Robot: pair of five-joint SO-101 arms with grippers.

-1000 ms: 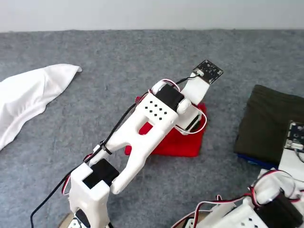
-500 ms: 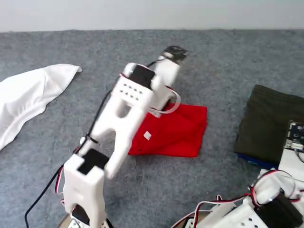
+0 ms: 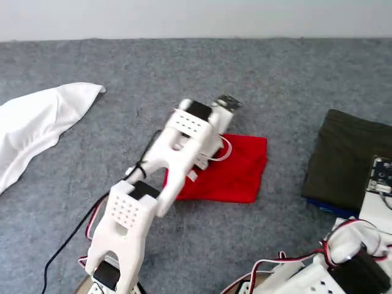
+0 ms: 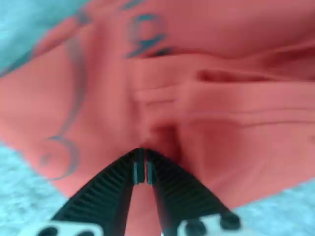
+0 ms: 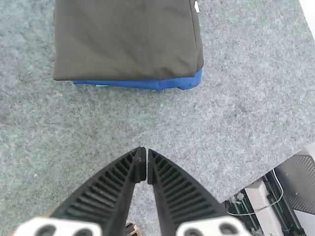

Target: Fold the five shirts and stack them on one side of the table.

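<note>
- the left gripper (image 4: 140,164) has its jaws pressed together, tips down against the red shirt (image 4: 221,123); whether any cloth is caught between them cannot be told.
- creases and a folded edge in the red cloth run past just beyond those tips, and part of a grey printed design lies to one side.
- in the high view the left arm (image 3: 177,147) leans from the near edge of the surface over the red shirt (image 3: 239,171), which lies folded into a rough rectangle around the middle of the grey carpeted table (image 3: 275,73).
- the right gripper (image 5: 142,164) also has its jaws closed with nothing between them, and it hangs over bare carpet, apart from the clothes.
- beyond it a folded dark olive shirt (image 5: 125,37) sits on top of a folded blue shirt (image 5: 147,83), whose edge peeks out below it.
- this stack (image 3: 346,159) lies at the right edge of the surface, well apart from the red shirt, with the right arm (image 3: 343,263) at the near right corner.
- a white shirt (image 3: 37,125) lies unfolded and rumpled at the left edge.
</note>
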